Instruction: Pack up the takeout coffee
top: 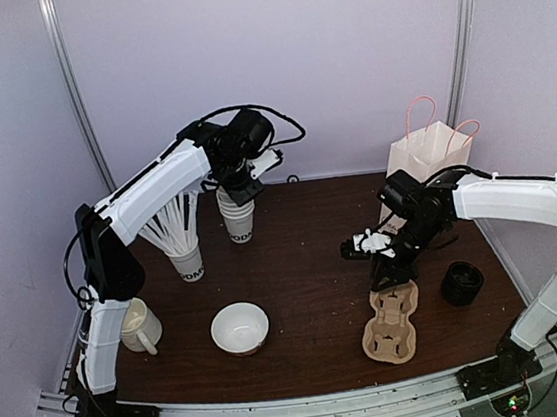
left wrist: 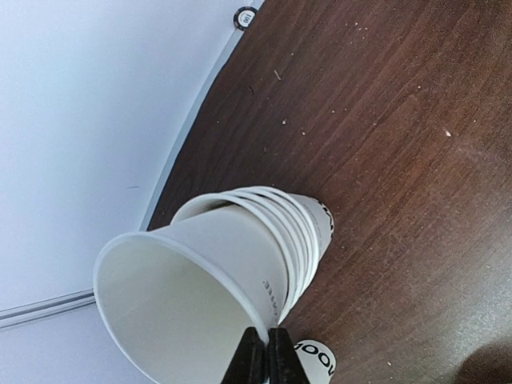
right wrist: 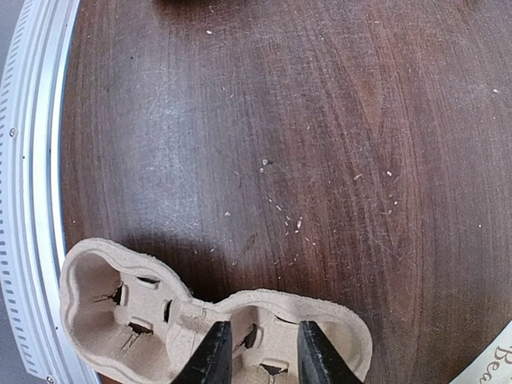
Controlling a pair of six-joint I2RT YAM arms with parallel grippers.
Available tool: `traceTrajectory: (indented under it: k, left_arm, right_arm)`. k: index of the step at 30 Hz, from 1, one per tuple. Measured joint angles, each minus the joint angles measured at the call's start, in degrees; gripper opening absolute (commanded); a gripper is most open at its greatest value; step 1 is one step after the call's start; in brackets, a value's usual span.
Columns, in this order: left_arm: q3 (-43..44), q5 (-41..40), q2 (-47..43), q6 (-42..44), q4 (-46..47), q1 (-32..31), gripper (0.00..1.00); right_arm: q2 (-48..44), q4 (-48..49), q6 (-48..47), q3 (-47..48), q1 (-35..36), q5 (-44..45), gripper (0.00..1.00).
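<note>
Far left, the left gripper (left wrist: 268, 356) pinches the top cup (left wrist: 184, 296) by its wall, likely to peel it off the lidless stack (left wrist: 308, 228), while near right the partly closed right gripper (right wrist: 262, 330) straddles the rim of the carrier (right wrist: 120, 312), perhaps to steady it; no lidded takeout coffee is visible.
</note>
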Motion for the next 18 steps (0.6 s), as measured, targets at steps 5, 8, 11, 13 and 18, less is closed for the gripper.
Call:
traceTrajectory:
  k: [5,8,11,13,18]
  left_arm:
    - [0.0,-0.9,-0.1,1.3,0.7,-0.3,0.00]
    - [0.1,-2.5,-0.7,2.3,1.0,-0.8,0.00]
    - [0.1,-4.3,-2.4,3.4,1.1,-2.2,0.00]
    - [0.1,-5.4,-4.4,4.3,1.6,-3.8,0.00]
    - [0.0,-6.0,-11.3,6.3,4.3,-9.0,0.00]
  right_arm:
    - [0.1,0.0,0.0,0.0,0.0,0.3,0.31]
    - [0.2,0.0,0.0,0.0,0.0,0.4,0.31]
    - [0.2,-0.1,0.0,0.2,0.0,0.7,0.31]
    - [0.2,-0.3,0.2,0.4,0.0,1.0,0.31]
    - [0.2,-1.8,0.3,2.3,-0.5,1.0,0.32]
